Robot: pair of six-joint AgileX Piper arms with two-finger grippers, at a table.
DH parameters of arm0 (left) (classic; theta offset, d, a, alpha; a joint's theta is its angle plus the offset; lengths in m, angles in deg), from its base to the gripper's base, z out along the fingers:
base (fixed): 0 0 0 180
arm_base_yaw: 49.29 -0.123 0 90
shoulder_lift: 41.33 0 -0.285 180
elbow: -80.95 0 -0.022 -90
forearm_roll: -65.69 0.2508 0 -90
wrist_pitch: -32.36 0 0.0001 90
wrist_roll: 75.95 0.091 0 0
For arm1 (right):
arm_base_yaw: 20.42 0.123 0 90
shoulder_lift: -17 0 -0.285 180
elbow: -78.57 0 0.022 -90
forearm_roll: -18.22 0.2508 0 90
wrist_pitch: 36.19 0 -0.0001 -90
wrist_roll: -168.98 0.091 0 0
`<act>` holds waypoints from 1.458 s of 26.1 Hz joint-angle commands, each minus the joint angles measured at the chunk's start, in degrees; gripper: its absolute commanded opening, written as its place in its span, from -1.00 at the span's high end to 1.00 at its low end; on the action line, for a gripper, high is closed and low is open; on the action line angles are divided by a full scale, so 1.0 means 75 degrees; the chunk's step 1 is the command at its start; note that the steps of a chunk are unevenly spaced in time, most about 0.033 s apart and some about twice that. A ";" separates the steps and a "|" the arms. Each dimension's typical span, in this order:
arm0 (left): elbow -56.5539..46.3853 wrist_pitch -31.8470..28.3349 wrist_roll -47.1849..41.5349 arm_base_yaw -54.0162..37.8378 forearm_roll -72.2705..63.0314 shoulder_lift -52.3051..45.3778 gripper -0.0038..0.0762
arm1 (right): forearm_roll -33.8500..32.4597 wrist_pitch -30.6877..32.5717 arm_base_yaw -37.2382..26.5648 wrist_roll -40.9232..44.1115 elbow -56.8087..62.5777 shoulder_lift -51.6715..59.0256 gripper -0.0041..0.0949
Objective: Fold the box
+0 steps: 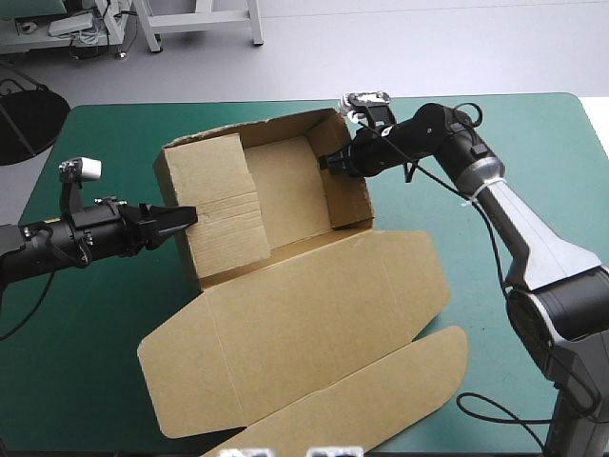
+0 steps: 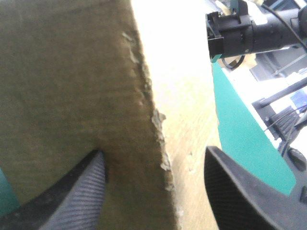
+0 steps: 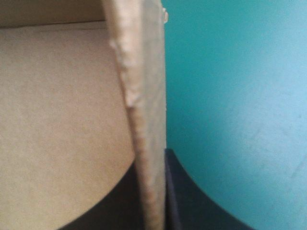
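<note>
The brown box (image 1: 285, 190) stands as an open tray with raised walls, its lid (image 1: 314, 324) lying flat toward the table's front. My left gripper (image 1: 186, 217) is open at the tray's left wall (image 1: 224, 214). In the left wrist view the wall's torn upper edge (image 2: 153, 120) runs between the spread fingers of that gripper (image 2: 153, 158). My right gripper (image 1: 333, 164) reaches over the right wall (image 1: 350, 186) and is shut on it. The right wrist view shows the board's edge (image 3: 144, 120) pinched in the gripper (image 3: 153, 191), one finger inside the tray, one outside.
The teal-green cover (image 1: 533, 171) shows right of the box and at the front left (image 1: 76, 333). The lid's long flap (image 1: 381, 400) reaches close to the table's front edge. My right gripper (image 2: 230, 33) also appears far off in the left wrist view.
</note>
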 commanded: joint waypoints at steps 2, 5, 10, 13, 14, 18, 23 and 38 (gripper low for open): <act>0.0239 -0.0560 -0.0451 0.0024 0.0753 -0.0176 -0.20 | 0.0390 -0.0690 0.0363 0.0099 -0.0197 0.0337 0.95; 0.0239 -0.1500 -0.1105 0.0024 0.1942 -0.0163 -0.20 | 0.0389 -0.0744 0.0489 0.0277 -0.0197 0.0337 0.95; 0.0224 -0.2347 -0.1389 0.0024 0.2363 0.0005 -0.20 | 0.0692 -0.0498 0.0484 0.0277 -0.0244 0.0421 0.95; 0.0178 -0.2587 -0.1389 0.0024 0.2154 0.0374 -0.15 | 0.0535 -0.0319 0.0574 0.0277 -0.0446 0.0543 0.95; 0.0178 -0.2516 -0.1389 0.0024 0.2134 0.0444 -0.09 | 0.0514 -0.0300 0.0615 0.0277 -0.0495 0.0573 0.95; 0.0178 -0.2243 -0.1372 0.0024 0.1954 0.0642 0.49 | 0.0157 -0.0190 0.0756 0.0332 -0.0564 0.0579 0.95; 0.0282 -0.2094 -0.1003 0.0249 0.1756 0.0661 0.93 | -0.0813 0.0185 0.1095 0.0507 -0.0564 0.0579 0.95; 0.0897 -0.2937 -0.3497 0.3223 0.4688 0.1313 0.93 | -0.2685 0.1503 0.1246 0.1337 -0.0303 0.0592 0.95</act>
